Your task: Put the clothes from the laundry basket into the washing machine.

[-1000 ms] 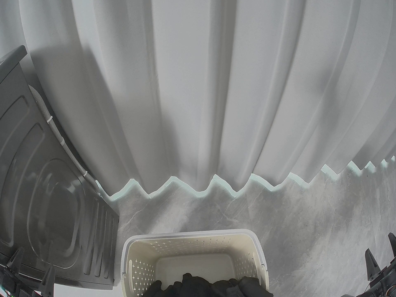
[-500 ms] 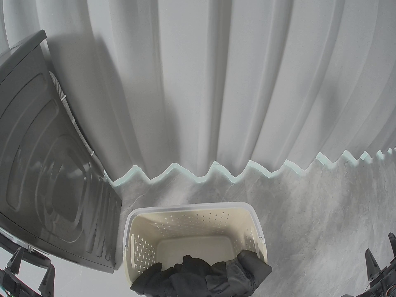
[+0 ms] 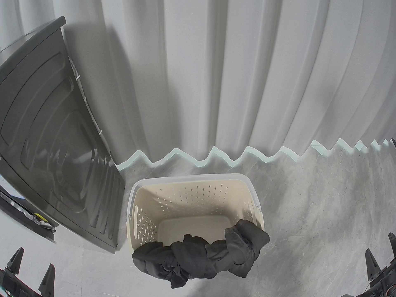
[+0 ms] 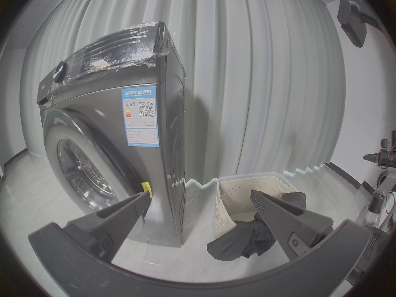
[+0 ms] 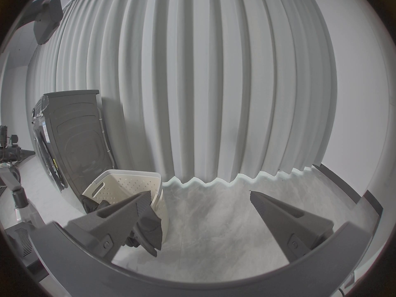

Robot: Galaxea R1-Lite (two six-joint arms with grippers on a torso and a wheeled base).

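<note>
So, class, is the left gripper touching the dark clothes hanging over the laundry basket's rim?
Apart. The head view shows bare floor between the open left gripper and the dark clothes.

A white pleated curtain (image 3: pixel 231 62) hangs with its wavy hem at the grey marbled floor (image 3: pixel 330 211).

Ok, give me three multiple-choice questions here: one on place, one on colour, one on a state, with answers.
1. Where is the washer from the basket?
A. robot's left
B. robot's right
C. on top
2. What colour are the clothes?
A. white
B. black
C. red
3. The left gripper and right gripper are:
A. both open, empty
B. both shut on clothes
C. inside the basket
Answers: 1 A, the head view shows it left of the basket. 2 B, black cloth drapes over the near rim. 3 A, both spread wide, nothing held.
</note>
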